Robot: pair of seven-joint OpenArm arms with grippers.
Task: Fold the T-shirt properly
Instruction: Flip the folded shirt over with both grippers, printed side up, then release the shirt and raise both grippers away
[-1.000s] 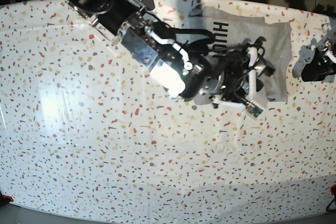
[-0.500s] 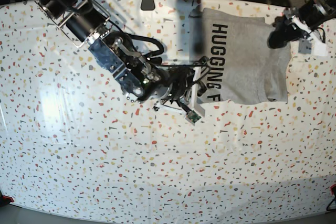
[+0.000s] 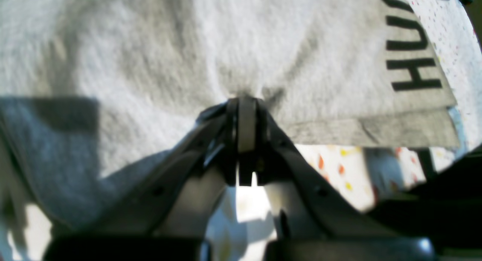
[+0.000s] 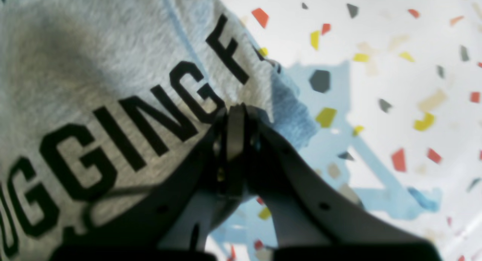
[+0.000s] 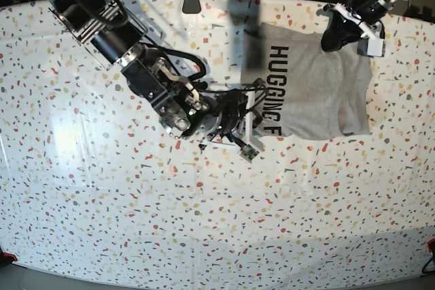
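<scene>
T-shirt point(image 5: 319, 93) lies on the speckled table point(image 5: 102, 222), lettering up, partly folded.

Right gripper point(image 4: 235, 114): jaws closed, pinching the lettered edge just past the "F"; bare table lies to the outer side of the jaws.

Left gripper point(image 3: 243, 103): jaws closed on a pucker of plain grey cloth; a doubled hem runs just beside them.

Judgement: the step in hand is dragging the shirt round on the table by both pinched edges to turn it. To do it well, move both arms together, keep the cloth between the jaws taut, and check each pinch catches every layer, not only the top one.
</scene>
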